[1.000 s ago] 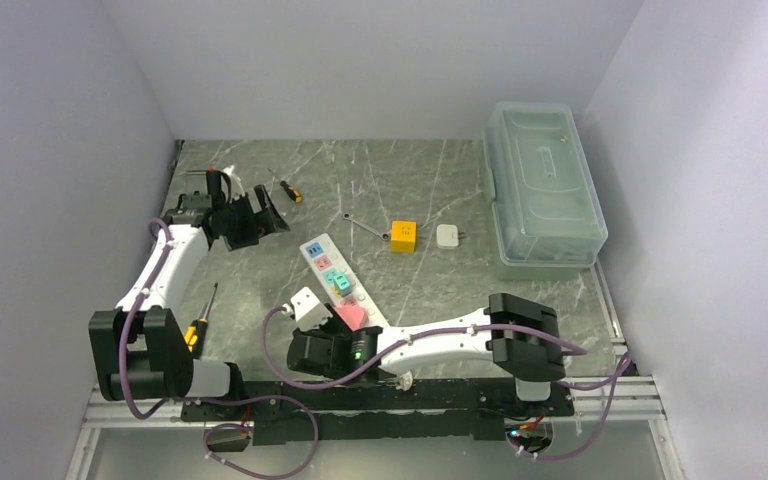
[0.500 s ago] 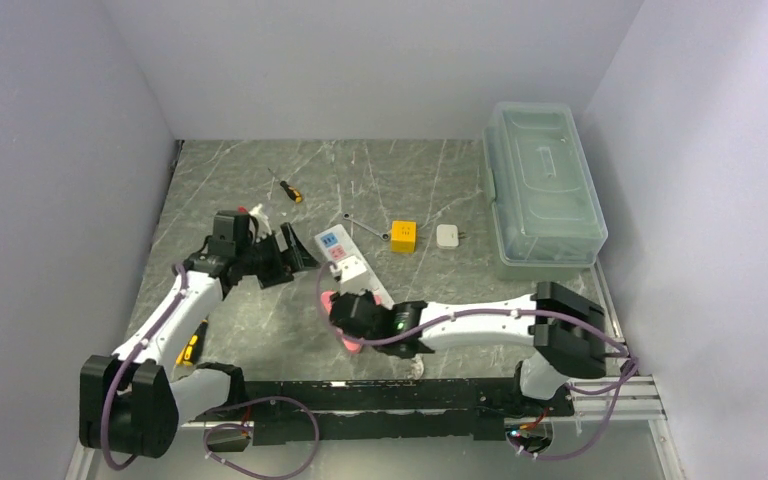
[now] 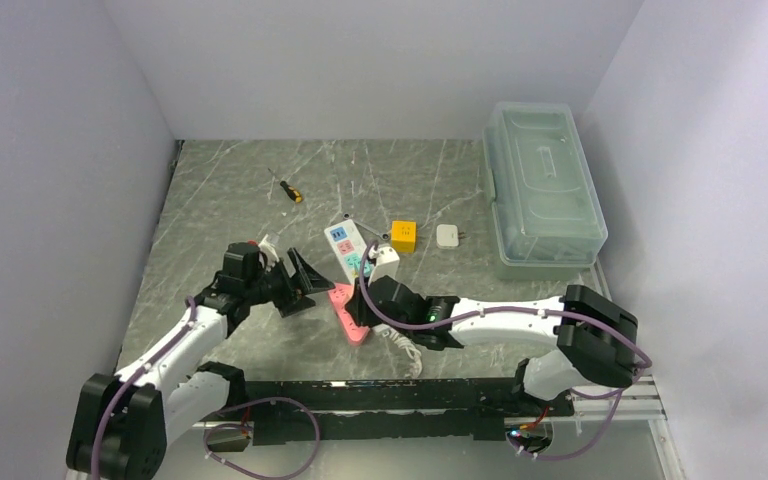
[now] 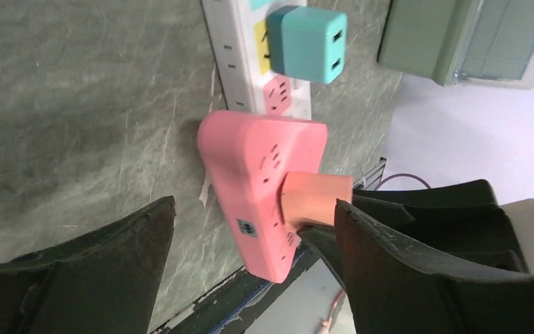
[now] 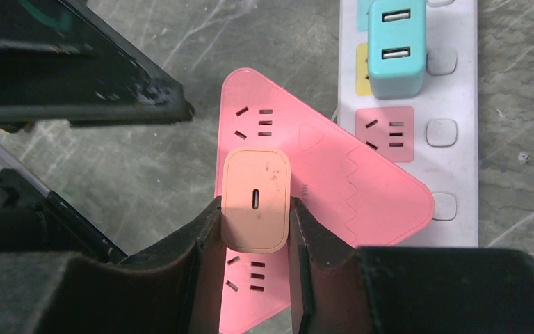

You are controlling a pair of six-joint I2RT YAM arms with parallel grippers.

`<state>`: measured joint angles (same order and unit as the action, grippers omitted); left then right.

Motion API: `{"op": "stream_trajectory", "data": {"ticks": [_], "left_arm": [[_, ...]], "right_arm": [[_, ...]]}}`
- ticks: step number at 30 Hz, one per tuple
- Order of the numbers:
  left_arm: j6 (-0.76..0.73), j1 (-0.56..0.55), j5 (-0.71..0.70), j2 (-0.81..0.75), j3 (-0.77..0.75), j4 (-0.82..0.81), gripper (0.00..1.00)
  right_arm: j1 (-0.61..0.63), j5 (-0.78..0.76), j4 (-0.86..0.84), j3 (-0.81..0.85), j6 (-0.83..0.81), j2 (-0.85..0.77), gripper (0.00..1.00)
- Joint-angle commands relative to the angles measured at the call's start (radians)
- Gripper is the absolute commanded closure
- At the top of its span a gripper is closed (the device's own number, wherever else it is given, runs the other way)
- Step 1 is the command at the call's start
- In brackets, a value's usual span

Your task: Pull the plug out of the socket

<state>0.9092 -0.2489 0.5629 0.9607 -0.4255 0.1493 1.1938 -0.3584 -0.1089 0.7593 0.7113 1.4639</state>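
The white power strip [image 3: 345, 243] lies mid-table with a teal charger [image 5: 396, 47] plugged in. A pink triangular adapter [image 3: 348, 310] is held up over its near end, and a peach plug [image 5: 256, 198] sticks out of it. My right gripper [image 5: 254, 207] is shut on the peach plug, one finger on each side; it shows in the top view [image 3: 384, 294]. My left gripper [image 4: 254, 205] is open, its jaws spread and aimed at the pink adapter [image 4: 257, 174] without touching it. The peach plug [image 4: 316, 198] is still seated in the adapter.
A yellow cube [image 3: 404, 236], a small white adapter [image 3: 447, 236] and a wrench [image 3: 360, 226] lie just beyond the strip. A screwdriver [image 3: 288, 189] lies further back. A clear lidded box [image 3: 542, 185] stands along the right wall. The strip's coiled cord [image 3: 405, 350] trails toward the near edge.
Both arms have closed in on the pink adapter: the left swung in from the far left, and the right came forward from the near edge and now grips the peach plug.
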Motion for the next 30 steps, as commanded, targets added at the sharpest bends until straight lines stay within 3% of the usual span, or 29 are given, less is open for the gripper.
{"op": "stream_trajectory", "data": {"ticks": [1, 19, 30], "left_arm": [[0.080, -0.029, 0.025, 0.036, 0.016, -0.142, 0.14], [0.170, -0.124, -0.027, 0.196, 0.109, -0.421, 0.44], [0.198, -0.168, -0.065, 0.263, 0.139, -0.537, 0.73]], "right_arm": [[-0.020, 0.039, -0.009, -0.060, 0.102, -0.005, 1.00], [-0.021, 0.006, 0.002, -0.062, 0.095, -0.024, 1.00], [-0.004, -0.040, 0.036, -0.034, 0.082, -0.011, 1.00]]}}
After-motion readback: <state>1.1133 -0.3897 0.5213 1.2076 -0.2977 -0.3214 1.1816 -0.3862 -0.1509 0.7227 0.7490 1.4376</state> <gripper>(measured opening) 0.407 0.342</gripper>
